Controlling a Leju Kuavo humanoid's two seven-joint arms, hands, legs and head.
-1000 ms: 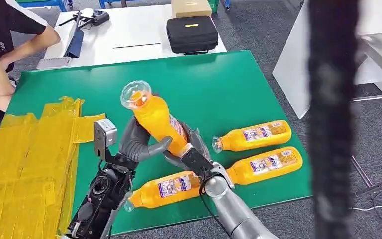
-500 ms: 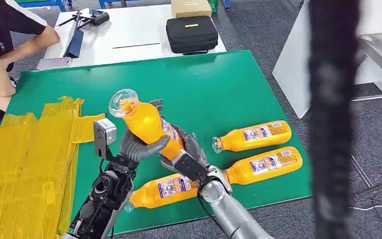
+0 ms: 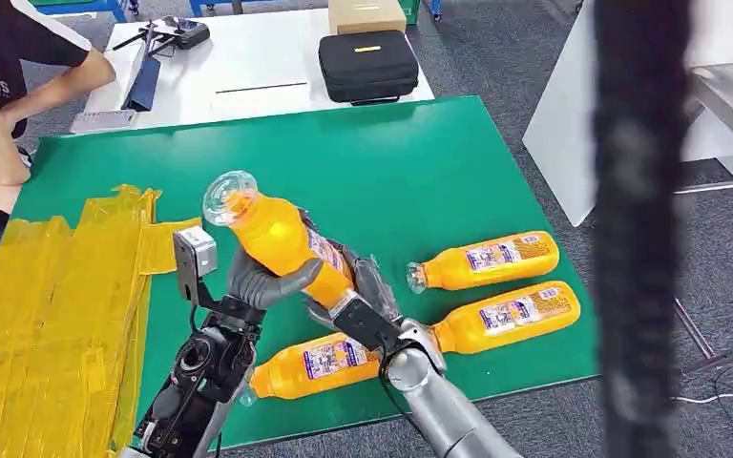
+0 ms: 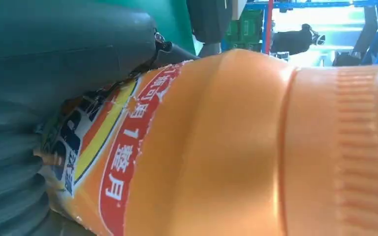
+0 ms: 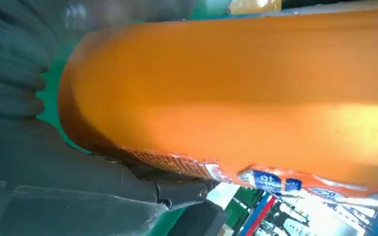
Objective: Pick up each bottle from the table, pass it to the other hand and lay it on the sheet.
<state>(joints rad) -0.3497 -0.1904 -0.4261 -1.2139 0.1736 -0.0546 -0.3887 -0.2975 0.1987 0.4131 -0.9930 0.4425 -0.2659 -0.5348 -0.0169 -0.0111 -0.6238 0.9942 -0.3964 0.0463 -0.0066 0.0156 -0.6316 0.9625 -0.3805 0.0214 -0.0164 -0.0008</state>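
Head view: left hand and right hand both grip the tilted orange bottle above the green table.

Beyond the green mat, a white table carries a black case, a cardboard box behind it and a black handheld device. A person's arm leans in at the far left corner.
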